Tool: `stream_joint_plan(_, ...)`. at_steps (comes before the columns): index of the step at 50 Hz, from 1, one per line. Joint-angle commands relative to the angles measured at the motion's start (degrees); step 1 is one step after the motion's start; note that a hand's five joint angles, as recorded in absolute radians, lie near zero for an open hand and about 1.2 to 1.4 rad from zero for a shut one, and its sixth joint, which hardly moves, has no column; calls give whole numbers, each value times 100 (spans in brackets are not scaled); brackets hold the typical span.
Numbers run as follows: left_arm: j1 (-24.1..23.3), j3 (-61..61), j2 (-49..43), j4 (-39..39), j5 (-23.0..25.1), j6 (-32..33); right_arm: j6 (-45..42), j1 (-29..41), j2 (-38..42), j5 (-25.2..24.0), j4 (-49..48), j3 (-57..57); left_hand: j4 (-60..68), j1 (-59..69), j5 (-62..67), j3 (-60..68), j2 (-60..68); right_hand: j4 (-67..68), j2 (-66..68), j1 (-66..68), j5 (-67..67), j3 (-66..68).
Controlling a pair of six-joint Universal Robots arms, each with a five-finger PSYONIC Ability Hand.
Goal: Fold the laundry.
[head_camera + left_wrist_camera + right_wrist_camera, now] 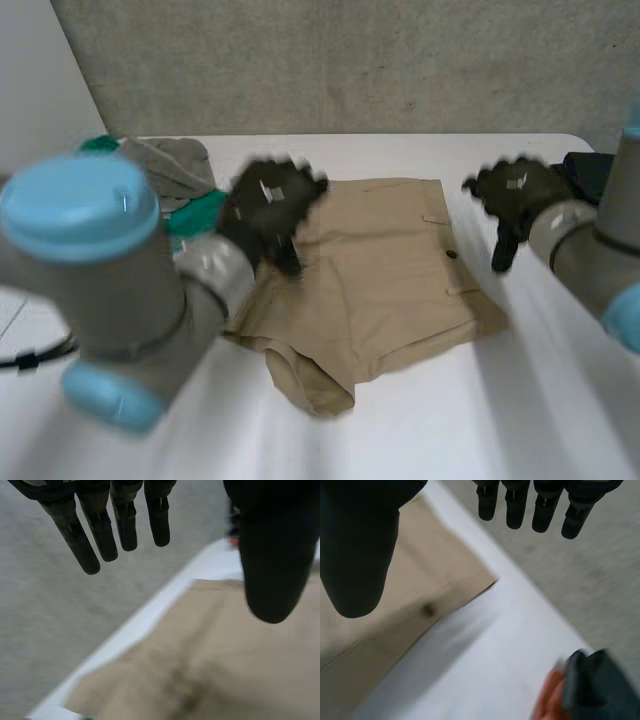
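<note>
Beneath the left hand [265, 210], beside the right hand [515, 192], tan shorts [385, 290] lie flat.

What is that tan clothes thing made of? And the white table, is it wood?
The tan folded garment looks like matte woven cloth, perhaps cotton: it creases softly and has stitched pocket flaps and a dark button. The white table looks hard and smooth, with no grain showing. It may be laminate or painted board, and its look does not settle which.
</note>
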Motion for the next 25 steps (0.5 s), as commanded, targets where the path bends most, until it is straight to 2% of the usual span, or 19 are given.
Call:
stream_joint_plan(1, -1012, -1130, 262, 272, -32, -42, -277, -6, -225, -537, -530, 1491, 455, 475, 426, 458, 465, 636, 632, 563, 582, 639)
stream_joint_plan(6, -1506, -1237, -318, 905, -84, 19, -312, 12, -208, -661, -1443, 2238, 455, 475, 426, 457, 465, 738, 734, 664, 684, 740)
stream_joint_plan(12, -1577, -930, -1039, 1328, -418, 55, -286, 56, -120, -670, -2437, 2766, 858, 878, 829, 860, 868, 738, 734, 664, 684, 740)
stream_joint_plan(16, -1394, -622, -1382, 1293, -900, 63, -286, 47, -32, -678, -2789, 2846, 2317, 2337, 2288, 2320, 2327, 855, 851, 781, 801, 858)
stream_joint_plan(20, -1094, -639, -1418, 1196, -1288, 282, -330, 29, 187, -696, -2957, 2758, 2859, 2880, 2831, 2862, 2869, 1459, 1455, 1385, 1405, 1462)
stream_joint_plan(25, -752, -858, -1374, 1117, -1727, 976, -356, 21, 381, -687, -2974, 2679, 3582, 3603, 3554, 3585, 3592, 3809, 3805, 3736, 3755, 3812)
